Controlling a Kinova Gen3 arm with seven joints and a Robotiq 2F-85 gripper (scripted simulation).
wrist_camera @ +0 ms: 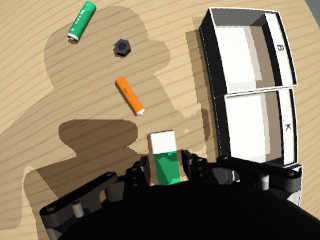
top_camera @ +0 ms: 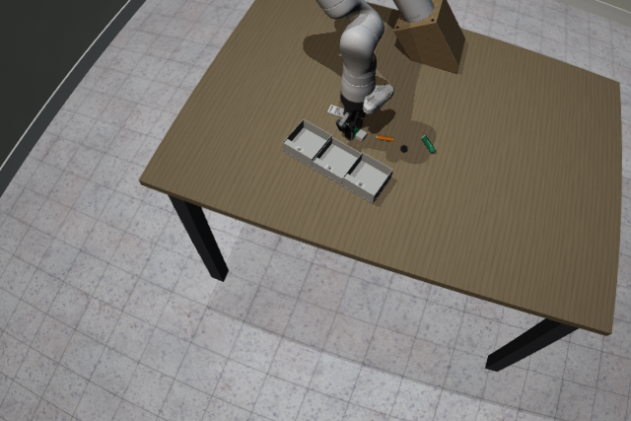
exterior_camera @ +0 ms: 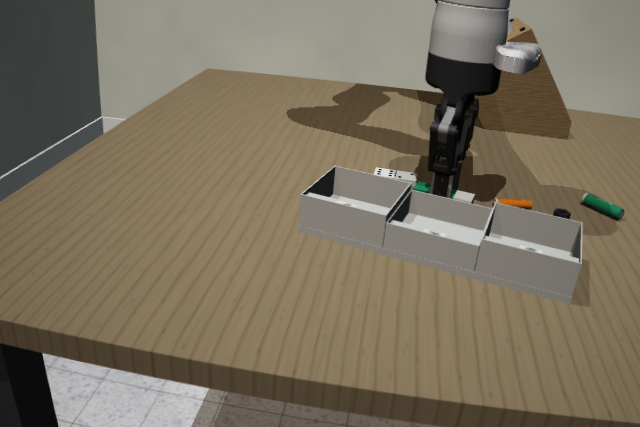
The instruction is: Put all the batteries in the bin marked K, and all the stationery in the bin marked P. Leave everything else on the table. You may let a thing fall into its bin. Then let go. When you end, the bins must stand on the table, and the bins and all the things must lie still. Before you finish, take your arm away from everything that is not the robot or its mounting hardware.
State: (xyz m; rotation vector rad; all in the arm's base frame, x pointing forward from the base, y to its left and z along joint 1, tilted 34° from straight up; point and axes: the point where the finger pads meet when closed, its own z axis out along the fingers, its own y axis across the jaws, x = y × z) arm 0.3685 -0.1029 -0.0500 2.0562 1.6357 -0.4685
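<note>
A green and white eraser [top_camera: 358, 134] lies on the table just behind the row of three joined grey bins [top_camera: 337, 159]. My gripper [top_camera: 351, 128] is down over the eraser, with a finger on each side of it and the fingers partly open. In the wrist view the eraser [wrist_camera: 166, 158] sits between the fingertips. In the exterior view the gripper [exterior_camera: 443, 185] stands behind the middle bin [exterior_camera: 438, 226]. An orange battery [top_camera: 385, 138] and a green battery [top_camera: 428, 144] lie to the right on the table. I can read the bin letters B and K.
A small black nut [top_camera: 403, 148] lies between the two batteries. A white domino [top_camera: 334, 109] lies behind the left bin. A wooden wedge block [top_camera: 430, 34] holds the arm's base at the back of the table.
</note>
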